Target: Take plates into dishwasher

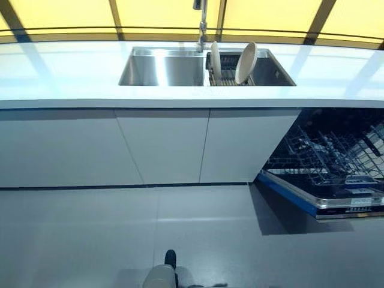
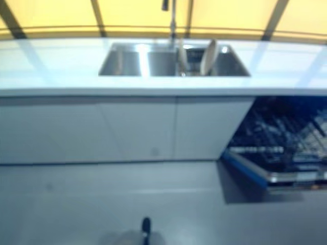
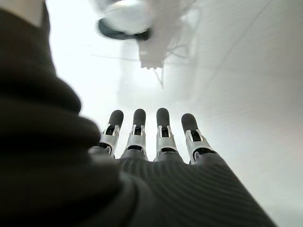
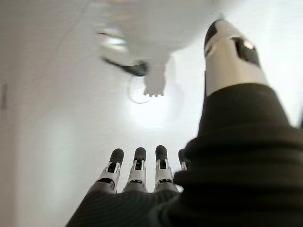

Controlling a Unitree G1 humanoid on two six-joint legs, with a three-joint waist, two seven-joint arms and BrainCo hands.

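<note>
Two pale plates stand on edge in a dish rack [image 1: 227, 77] in the right basin of the steel sink [image 1: 162, 69]: a larger one [image 1: 246, 62] leaning right and a thinner one [image 1: 215, 60] beside it. The dishwasher [image 1: 336, 162] stands open at the right, its lower rack [image 1: 327, 153] pulled out over the door. Neither hand shows in the eye views. My left hand [image 3: 156, 142] appears only in the left wrist view, fingers straight over the pale floor, holding nothing. My right hand [image 4: 142, 175] appears in the right wrist view, fingers and thumb [image 4: 227, 52] straight, also empty.
A long white counter [image 1: 72, 78] runs across the scene above white cabinet doors [image 1: 162, 144]. A tap [image 1: 201, 24] rises behind the sink. The grey floor [image 1: 120, 234] lies between me and the cabinets; the dishwasher door [image 1: 288, 195] juts out at the right.
</note>
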